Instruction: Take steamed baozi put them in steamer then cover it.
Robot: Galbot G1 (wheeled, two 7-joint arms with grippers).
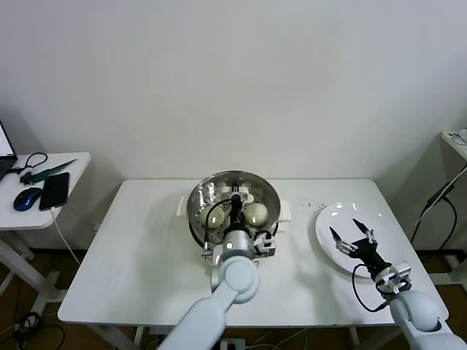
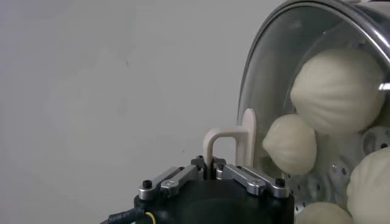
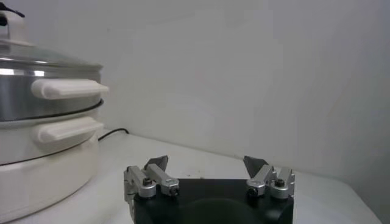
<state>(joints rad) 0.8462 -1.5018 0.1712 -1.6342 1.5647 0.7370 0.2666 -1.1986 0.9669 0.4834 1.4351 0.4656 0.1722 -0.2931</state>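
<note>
your left tool (image 1: 238, 206) sits over the middle of the steamer (image 1: 201, 219), pinched shut on the handle (image 2: 234, 141) of the cover (image 2: 268, 67). the cover lies on the steamer's rim. under the glass you can see baozi (image 2: 338, 90) around the handle, one on each side of the tool in the head view, resting on the holed steel floor. the steamer stands mid-counter (image 1: 146, 262), directly below that tool. to its right, past a few dark specks, your right tool (image 1: 352, 235) hovers over the plate (image 1: 328, 248), fingers (image 3: 157, 163) spread wide and holding nothing. from that wrist the steamer's side handles (image 3: 67, 89) show off to one side, well apart from the tool.
</note>
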